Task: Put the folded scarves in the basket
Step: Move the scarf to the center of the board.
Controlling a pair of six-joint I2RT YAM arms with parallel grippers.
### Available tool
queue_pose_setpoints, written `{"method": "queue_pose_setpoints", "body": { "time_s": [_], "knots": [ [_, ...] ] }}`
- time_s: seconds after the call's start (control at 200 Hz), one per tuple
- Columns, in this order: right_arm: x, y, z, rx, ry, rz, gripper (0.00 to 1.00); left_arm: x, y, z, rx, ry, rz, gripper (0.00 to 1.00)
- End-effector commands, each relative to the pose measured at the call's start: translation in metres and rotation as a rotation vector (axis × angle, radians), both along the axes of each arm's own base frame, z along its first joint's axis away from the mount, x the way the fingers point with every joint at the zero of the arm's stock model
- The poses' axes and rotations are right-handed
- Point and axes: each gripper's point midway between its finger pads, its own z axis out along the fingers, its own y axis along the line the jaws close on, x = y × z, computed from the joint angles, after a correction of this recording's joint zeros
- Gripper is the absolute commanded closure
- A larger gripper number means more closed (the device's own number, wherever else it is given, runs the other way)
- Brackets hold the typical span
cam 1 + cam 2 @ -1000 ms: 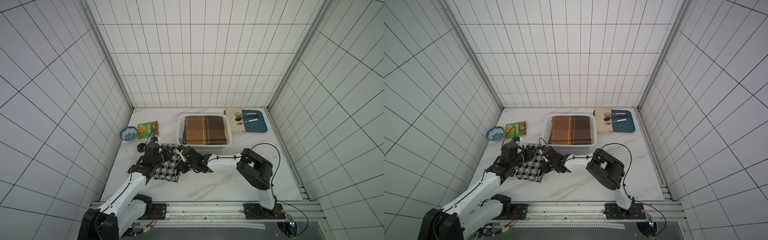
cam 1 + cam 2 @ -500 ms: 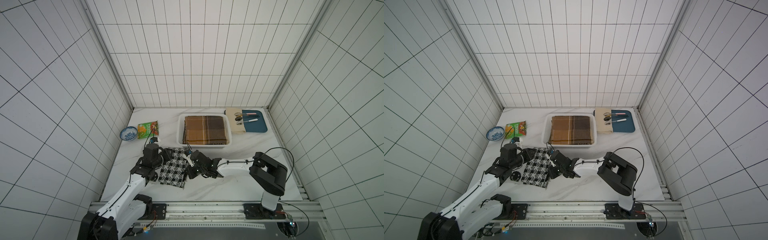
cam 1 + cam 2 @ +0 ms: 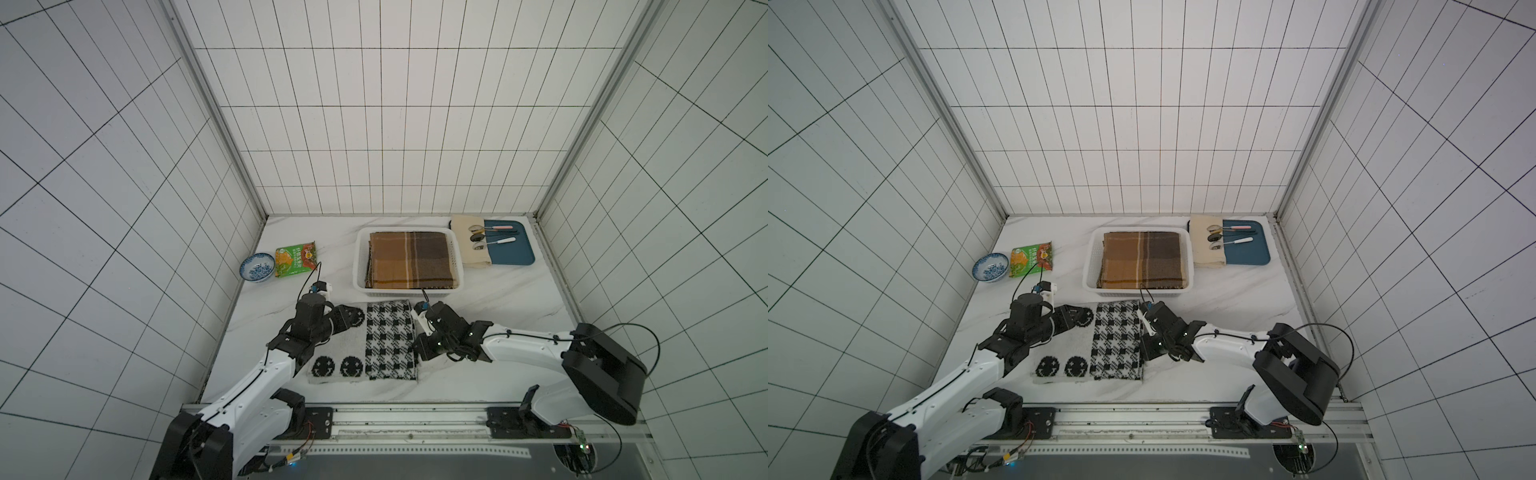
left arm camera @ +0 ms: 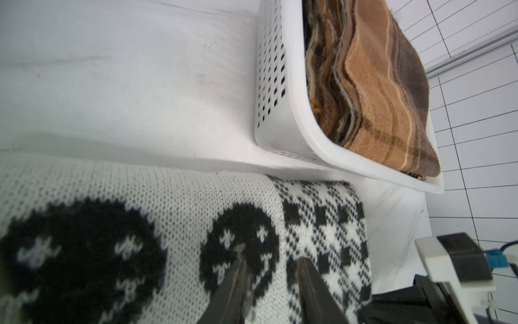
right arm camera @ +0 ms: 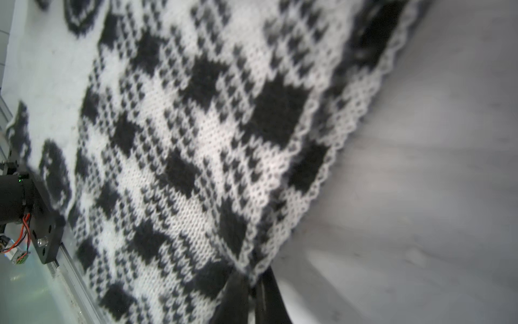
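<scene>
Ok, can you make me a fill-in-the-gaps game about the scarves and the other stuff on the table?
1. The white basket holds a folded ____ plaid scarf.
2. The black-and-white scarf lies on the table, outside the ____.
3. That scarf shows round black ____ faces.
4. The spoons' handles rest on the ____ tray.
Missing words: brown, basket, smiley, blue.

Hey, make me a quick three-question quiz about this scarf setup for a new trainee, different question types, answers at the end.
1. True or false: the white basket holds a brown plaid scarf.
2. The right gripper is shut on: A) the basket's rim, B) the black-and-white scarf at its edge, C) the brown plaid scarf.
3. What lies beside the patterned bowl?
Key: 1 true; 2 B; 3 the green snack packet.
</scene>
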Motion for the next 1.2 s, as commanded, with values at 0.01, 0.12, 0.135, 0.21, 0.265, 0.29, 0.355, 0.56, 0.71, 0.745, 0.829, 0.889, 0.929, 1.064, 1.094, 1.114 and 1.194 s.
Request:
{"method": "queue_pose_setpoints", "body": {
  "time_s": [0.01, 0.12, 0.135, 0.21, 0.265, 0.29, 0.355, 0.56, 0.71, 0.745, 0.829, 0.889, 0.929, 1.064, 1.094, 1.114, 1.194],
  "knots": [
    [-0.012, -0.051, -0.015, -0.100, 0.104, -0.034, 0.92, 0.001, -0.006, -0.004, -0.011, -0.016, -0.018, 0.64],
    [-0.011, -0.070, -0.014, -0.093, 0.100, -0.095, 0.92, 0.000, -0.005, -0.006, -0.003, -0.017, -0.011, 0.63],
    [-0.011, -0.072, -0.013, -0.091, 0.096, -0.100, 0.92, 0.001, -0.005, -0.006, -0.003, -0.019, -0.010, 0.63],
    [-0.014, -0.075, -0.007, -0.079, 0.093, -0.112, 0.92, -0.001, -0.007, -0.007, 0.002, -0.021, -0.015, 0.62],
    [-0.015, -0.080, -0.005, -0.096, 0.083, -0.120, 0.91, -0.003, -0.009, -0.008, 0.011, -0.024, -0.020, 0.60],
    [-0.014, -0.083, -0.002, -0.098, 0.071, -0.129, 0.91, -0.004, -0.010, -0.010, 0.016, -0.022, -0.021, 0.59],
    [-0.011, -0.085, 0.003, -0.086, 0.042, -0.145, 0.90, -0.006, -0.009, -0.014, 0.021, -0.023, -0.014, 0.57],
    [0.004, -0.083, 0.026, -0.024, -0.055, -0.184, 0.50, -0.007, 0.004, -0.026, 0.081, -0.003, 0.046, 0.52],
    [0.017, -0.073, 0.031, 0.006, -0.083, -0.187, 0.42, -0.008, 0.004, -0.021, 0.069, -0.018, 0.044, 0.51],
    [0.018, -0.069, 0.027, 0.012, -0.070, -0.182, 0.41, -0.008, 0.004, -0.020, 0.065, -0.021, 0.044, 0.51],
    [0.022, -0.064, 0.014, 0.003, -0.026, -0.174, 0.40, -0.008, 0.003, -0.019, 0.062, -0.023, 0.038, 0.51],
    [0.023, -0.062, 0.006, -0.003, -0.009, -0.167, 0.39, -0.009, 0.003, -0.020, 0.066, -0.021, 0.037, 0.50],
    [0.023, -0.060, 0.002, -0.002, 0.001, -0.164, 0.39, -0.008, 0.002, -0.020, 0.066, -0.022, 0.034, 0.50],
    [0.018, -0.047, -0.005, 0.058, 0.050, -0.137, 0.41, -0.007, 0.000, -0.022, 0.061, -0.019, 0.026, 0.50],
    [0.017, -0.044, -0.006, 0.072, 0.060, -0.132, 0.42, -0.007, -0.001, -0.022, 0.061, -0.018, 0.024, 0.50],
    [0.016, -0.043, -0.007, 0.077, 0.069, -0.131, 0.43, -0.007, 0.000, -0.022, 0.061, -0.016, 0.025, 0.50],
    [0.014, -0.040, -0.014, 0.081, 0.096, -0.126, 0.48, -0.008, 0.000, -0.023, 0.061, -0.016, 0.025, 0.50]
  ]
}}
